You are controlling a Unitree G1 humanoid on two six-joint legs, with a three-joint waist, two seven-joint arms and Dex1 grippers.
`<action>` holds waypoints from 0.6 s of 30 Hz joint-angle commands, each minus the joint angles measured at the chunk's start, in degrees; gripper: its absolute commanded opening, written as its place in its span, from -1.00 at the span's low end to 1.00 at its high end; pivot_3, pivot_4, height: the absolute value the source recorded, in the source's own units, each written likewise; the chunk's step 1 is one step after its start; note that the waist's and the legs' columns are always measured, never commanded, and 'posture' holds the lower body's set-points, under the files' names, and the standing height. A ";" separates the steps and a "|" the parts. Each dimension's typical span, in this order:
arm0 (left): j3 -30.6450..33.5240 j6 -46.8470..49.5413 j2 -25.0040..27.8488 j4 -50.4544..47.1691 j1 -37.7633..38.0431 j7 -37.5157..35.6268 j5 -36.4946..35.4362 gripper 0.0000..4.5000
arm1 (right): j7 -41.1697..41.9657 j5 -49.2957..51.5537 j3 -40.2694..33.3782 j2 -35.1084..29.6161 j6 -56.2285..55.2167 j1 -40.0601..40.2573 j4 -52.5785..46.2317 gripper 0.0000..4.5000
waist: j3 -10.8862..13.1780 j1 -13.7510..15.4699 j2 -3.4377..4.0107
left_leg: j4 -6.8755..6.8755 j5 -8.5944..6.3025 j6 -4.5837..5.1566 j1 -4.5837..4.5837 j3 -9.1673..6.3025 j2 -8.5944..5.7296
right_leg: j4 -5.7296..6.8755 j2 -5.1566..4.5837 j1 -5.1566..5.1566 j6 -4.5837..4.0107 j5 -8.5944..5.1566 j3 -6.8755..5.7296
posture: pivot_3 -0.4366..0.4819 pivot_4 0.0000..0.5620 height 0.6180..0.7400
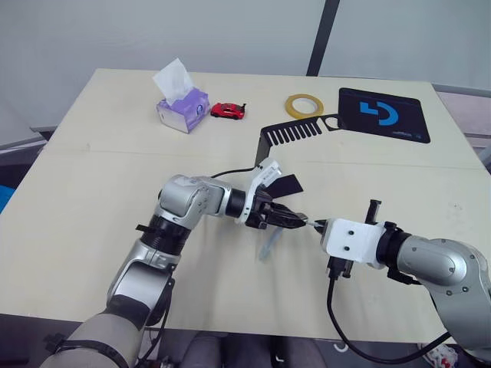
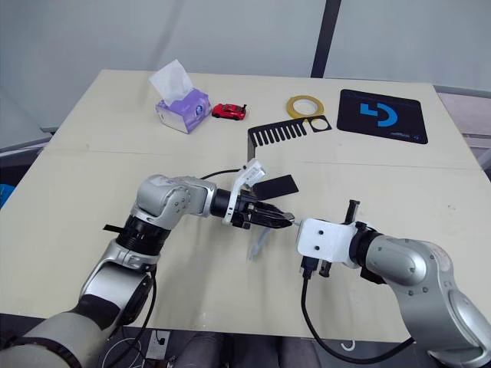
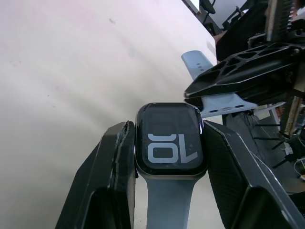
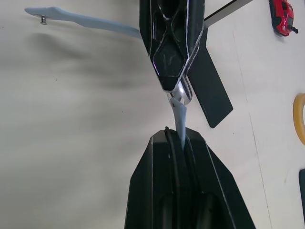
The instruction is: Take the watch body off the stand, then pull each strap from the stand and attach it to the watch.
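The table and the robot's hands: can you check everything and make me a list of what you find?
Surface: pale table, no spills seen.
Job's things: watch body gripped in the left gripper, one strap already on it; second strap held by the right gripper at the watch's free end; stand upright at the back, its slots bare.
Clutter: tissue box, red toy car, yellow tape roll, black mat.
Grippers: both sets of fingers closed on their parts.
Cables: black cable hanging from the right wrist.
Surroundings: grey wall, dark post.
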 commanded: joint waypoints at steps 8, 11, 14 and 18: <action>0.68 0.56 -0.55 -2.16 -1.14 -0.44 -1.37 -0.25 | -0.99 -0.19 -2.25 -1.21 -1.22 0.38 -1.88 -1.00 | 0.00 0.01 0.00 | 0.00 0.00 0.00 0.00 0.00 0.00 | 0.00 -0.01 0.00 0.00 0.00 0.00 | -0.05 -0.47 0.97; 0.81 1.03 -0.51 -2.62 -1.16 -0.38 -1.59 -0.25 | -1.30 -0.70 -1.91 -1.43 -2.03 0.51 -1.11 -1.00 | 0.00 0.00 0.00 | 0.00 0.00 0.00 0.00 0.00 0.00 | 0.00 -0.01 0.00 0.00 0.00 0.00 | -0.05 -0.47 0.97; 0.93 1.32 -0.52 -2.84 -1.16 -0.33 -1.72 -0.25 | -1.53 -0.91 -1.80 -1.39 -2.70 0.61 -0.47 -1.00 | 0.00 0.01 0.00 | 0.00 0.00 0.00 0.00 0.00 0.00 | 0.00 -0.01 0.00 0.00 0.00 0.00 | -0.05 -0.47 0.97; 1.32 1.71 -0.62 -3.04 -1.32 -0.17 -1.96 -0.25 | -1.42 -1.07 -1.64 -1.55 -3.48 1.07 -0.13 -1.00 | 0.00 0.02 0.00 | 0.00 0.00 0.00 0.00 0.00 0.00 | 0.00 -0.01 0.00 0.00 0.00 0.00 | -0.05 -0.47 0.97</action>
